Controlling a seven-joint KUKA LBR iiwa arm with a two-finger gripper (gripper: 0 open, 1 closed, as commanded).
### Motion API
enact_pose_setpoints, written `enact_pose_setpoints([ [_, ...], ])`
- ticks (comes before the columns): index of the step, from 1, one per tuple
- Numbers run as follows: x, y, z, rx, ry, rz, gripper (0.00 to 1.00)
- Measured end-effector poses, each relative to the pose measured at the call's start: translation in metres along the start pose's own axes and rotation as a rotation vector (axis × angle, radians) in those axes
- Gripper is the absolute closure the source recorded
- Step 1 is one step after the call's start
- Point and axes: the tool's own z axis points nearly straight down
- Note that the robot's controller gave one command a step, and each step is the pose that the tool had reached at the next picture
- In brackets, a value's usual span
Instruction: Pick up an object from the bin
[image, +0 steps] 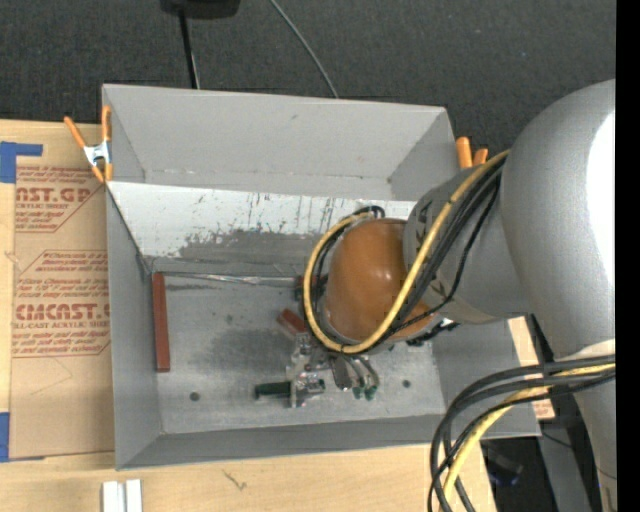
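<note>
Much of the hand (328, 378) is hidden by the orange wrist cover (365, 280) and the looped cables (318, 262); whether it is apart or together cannot be told. The grey bin (270, 140), its floor scuffed, stands on a pale desk (300, 480). A red-brown bar (160, 322) lies along the floor's left edge. The arm (560, 220) enters from the right, hand low by the front edge, just beside a small dark stick (270, 392).
</note>
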Motion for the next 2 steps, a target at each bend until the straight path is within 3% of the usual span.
enact_pose_setpoints([
  [1,0.000,0.000,0.000,0.000,0.000,0.000,1.00],
  [2,-0.034,0.002,-0.132,0.001,-0.002,0.016,1.00],
])
